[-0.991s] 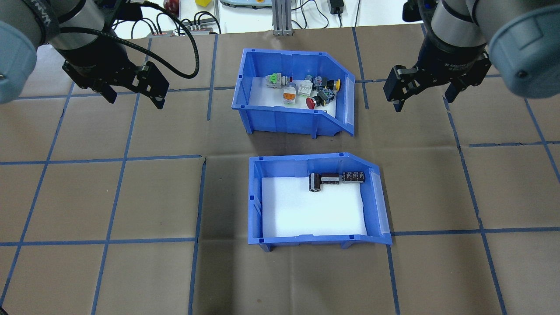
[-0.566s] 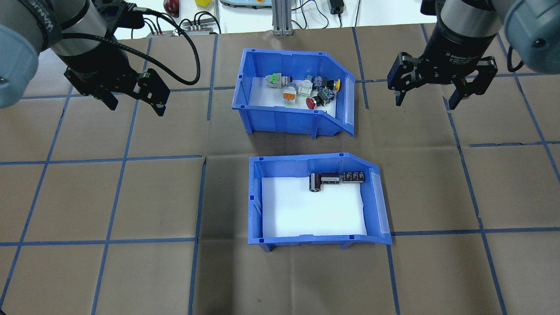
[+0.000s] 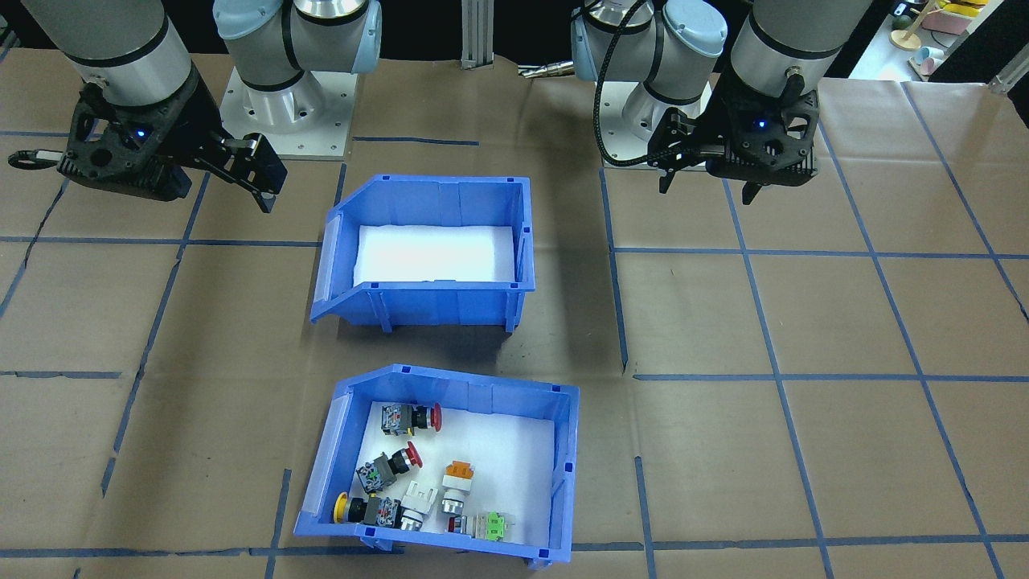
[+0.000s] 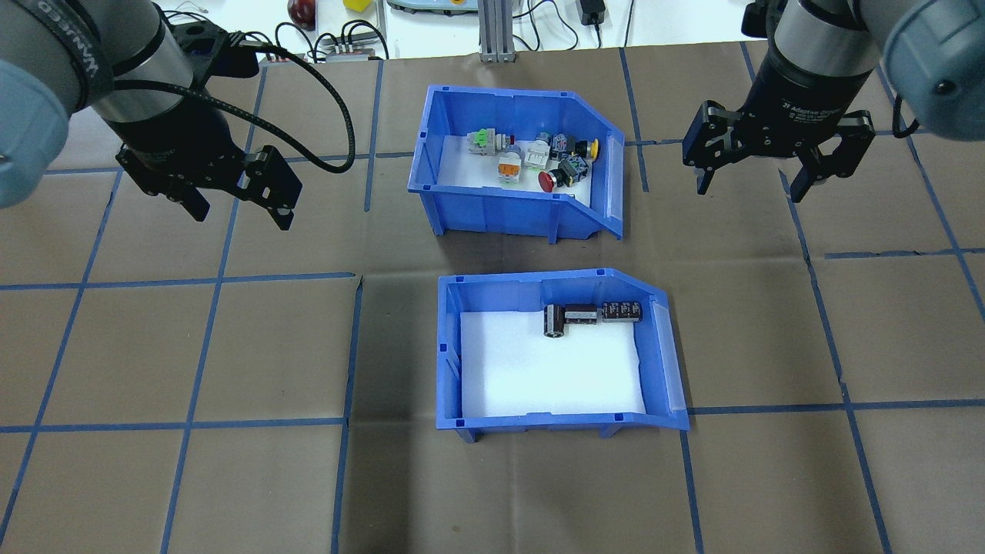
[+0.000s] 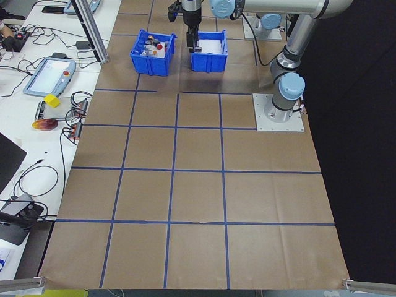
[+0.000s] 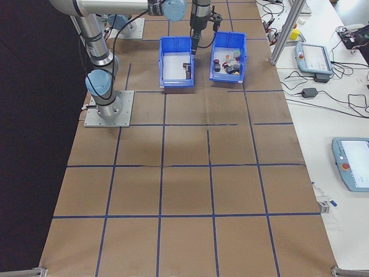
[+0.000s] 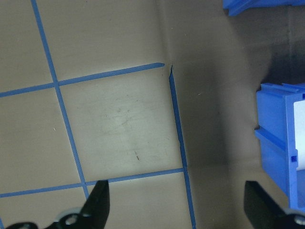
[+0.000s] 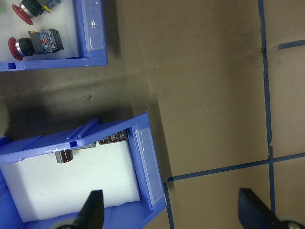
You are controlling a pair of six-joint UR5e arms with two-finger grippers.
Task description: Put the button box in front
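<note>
You are in a robotics lab. Two arms are bolted to a paper-covered bench point(image 4: 192, 485) taped into blue squares. Control tablets point(image 6: 314, 57) and cables point(image 5: 37, 170) line its side.

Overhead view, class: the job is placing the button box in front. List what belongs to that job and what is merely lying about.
Job:
button box
left end effector
right end effector

Lying about:
bin of black cylinders
cables beyond the table
</note>
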